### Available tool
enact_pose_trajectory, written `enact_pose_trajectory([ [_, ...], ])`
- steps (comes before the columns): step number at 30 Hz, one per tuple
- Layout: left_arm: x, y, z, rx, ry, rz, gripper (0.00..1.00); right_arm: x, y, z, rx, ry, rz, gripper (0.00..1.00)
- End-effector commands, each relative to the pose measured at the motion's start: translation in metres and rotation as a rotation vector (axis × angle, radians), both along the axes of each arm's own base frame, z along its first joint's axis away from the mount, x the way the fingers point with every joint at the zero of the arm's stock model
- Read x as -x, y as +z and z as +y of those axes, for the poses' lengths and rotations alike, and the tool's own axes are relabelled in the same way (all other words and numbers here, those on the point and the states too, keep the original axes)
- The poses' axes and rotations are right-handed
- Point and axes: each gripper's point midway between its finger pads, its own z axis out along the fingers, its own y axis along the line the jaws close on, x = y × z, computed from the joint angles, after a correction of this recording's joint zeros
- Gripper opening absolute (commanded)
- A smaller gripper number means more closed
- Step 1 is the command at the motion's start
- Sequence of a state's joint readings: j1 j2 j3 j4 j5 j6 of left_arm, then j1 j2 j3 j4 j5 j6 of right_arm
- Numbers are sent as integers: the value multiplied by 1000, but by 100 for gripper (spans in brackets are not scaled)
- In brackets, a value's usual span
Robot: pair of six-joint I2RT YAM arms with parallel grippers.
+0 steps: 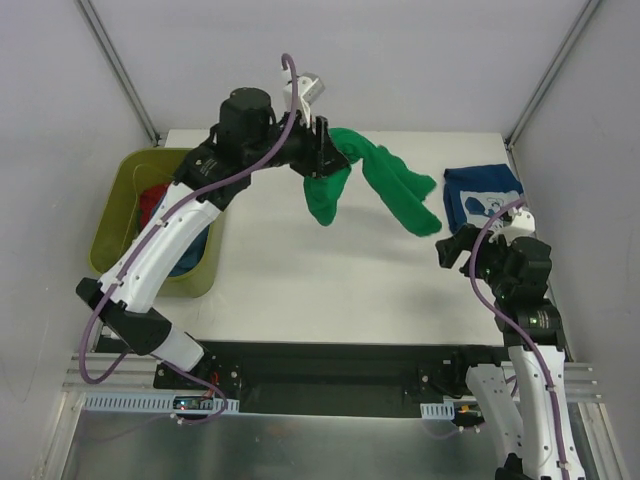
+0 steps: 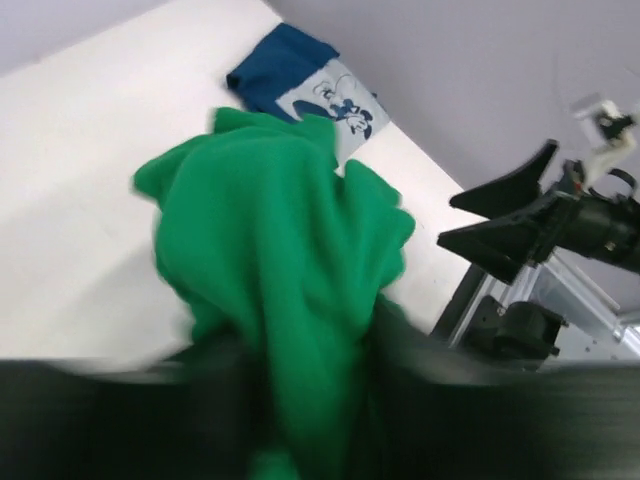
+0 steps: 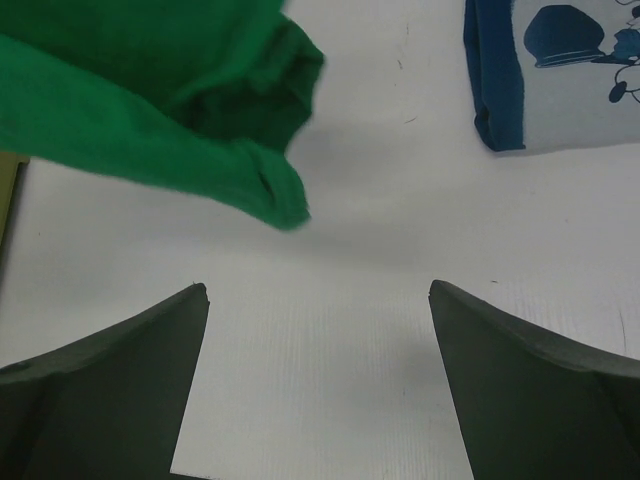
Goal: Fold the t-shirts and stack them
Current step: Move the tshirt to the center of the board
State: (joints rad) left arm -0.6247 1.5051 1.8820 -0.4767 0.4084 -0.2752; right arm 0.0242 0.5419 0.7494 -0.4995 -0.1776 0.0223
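The soft, bright green t-shirt is hanging, bunched, from the left hand; its hem looks the better hold. The right hand is being held open, empty.

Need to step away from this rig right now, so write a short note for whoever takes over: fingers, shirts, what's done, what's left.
Left gripper: fingers opening on the plain bright green cloth t-shirt, which hangs bunched above the white table.
Right gripper: fingers wide open, empty, well above the table.
Navy t-shirt with white cartoon print: at the table's far right corner, apparently folded.
Red cloth and mid-blue cloth: in the olive-green plastic tub, far left.
Done: probably the navy one.
Left: fold the green one, stack it, then the tub's contents.
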Motion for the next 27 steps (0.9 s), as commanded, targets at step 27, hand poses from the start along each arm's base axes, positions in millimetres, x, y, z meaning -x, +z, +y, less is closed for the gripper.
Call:
enact_pose_trajectory([
  [27, -57, -313, 100, -310, 635, 664, 85, -1, -126, -53, 74, -430, 632, 97],
])
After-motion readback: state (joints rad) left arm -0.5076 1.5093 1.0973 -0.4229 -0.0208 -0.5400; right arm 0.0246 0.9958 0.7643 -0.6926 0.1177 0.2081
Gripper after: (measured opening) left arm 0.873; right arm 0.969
